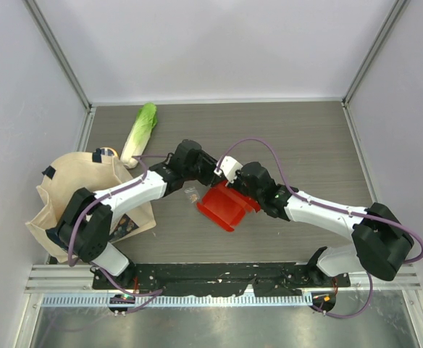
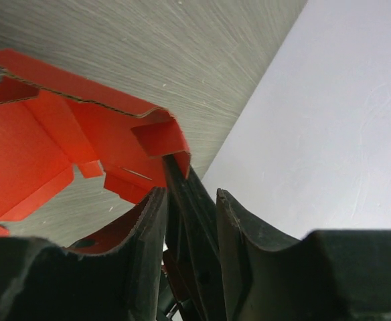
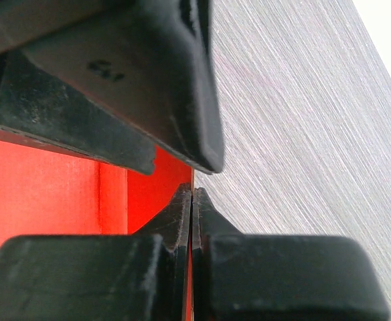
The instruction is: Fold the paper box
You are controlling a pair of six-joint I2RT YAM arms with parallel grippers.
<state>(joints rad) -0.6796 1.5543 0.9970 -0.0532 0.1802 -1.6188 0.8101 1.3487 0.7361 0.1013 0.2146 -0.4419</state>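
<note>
Well apart from the paper box (image 1: 224, 206) lie tote bag (image 1: 61, 190) and cabbage (image 1: 140, 130).

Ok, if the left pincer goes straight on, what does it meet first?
The right pincer, shut on a corner flap of the paper box and sitting between the fingers of the left pincer; contact looks near-immediate, though depth is unclear.

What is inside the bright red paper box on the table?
Inside the bright red paper box only its own folded flaps show, nothing else. The part under the black fingers of the right arm is covered.
</note>
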